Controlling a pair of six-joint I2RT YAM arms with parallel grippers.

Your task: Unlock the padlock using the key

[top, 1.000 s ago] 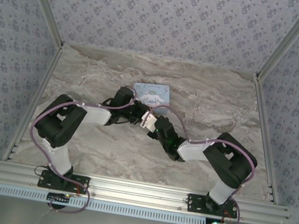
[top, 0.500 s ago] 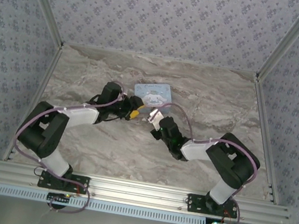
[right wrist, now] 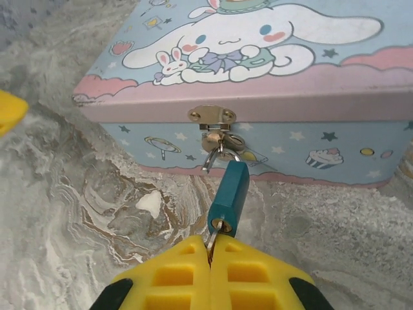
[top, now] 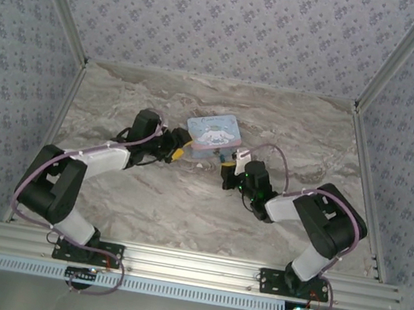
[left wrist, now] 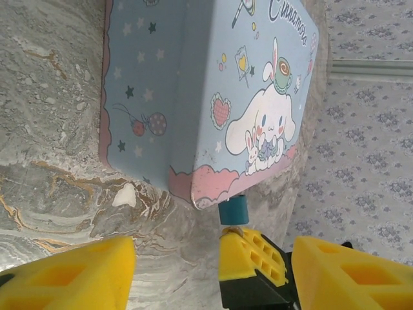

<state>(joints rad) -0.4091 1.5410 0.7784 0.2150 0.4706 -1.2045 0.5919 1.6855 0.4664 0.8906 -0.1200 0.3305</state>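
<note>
**Left gripper** (top: 179, 153)
- The jaws are held apart and nothing is gripped.
- Its yellow fingers (left wrist: 71, 274) are seen at either side of the wrist view.
- The tin (left wrist: 213, 97) is set just ahead of the open jaws. One lower corner is aimed into the gap and no contact is made.

**Right gripper** (right wrist: 210, 250)
- The yellow pads are pressed together and clamped on the key (right wrist: 212, 237).
- Only a thin metal sliver of the key is shown, between the pad tips and the padlock's underside.

**Padlock** (right wrist: 229, 194)
- It is small and teal-blue, and is found directly ahead of the right jaws, just off their tips.
- It is hung from the tin's brass hasp (right wrist: 211, 116) by a thin silvery shackle (right wrist: 208, 160).
- It is tilted, with the keyhole end turned toward the pads.
- The key is entered in the keyhole.
- Whether the shackle is latched or sprung cannot be told.
- In the left wrist view it is seen ahead of the left jaws' gap, just below the tin's corner, with the right gripper's pad close under it.

**Tin**
- It is pale blue with a pink-edged lid, and is printed with a white long-eared cartoon figure.
- The lid is closed.
- It is rested on the marbled table (top: 182, 207).
- In the top view it is placed just beyond both sets of jaws, which are pointed at it from either side
</note>
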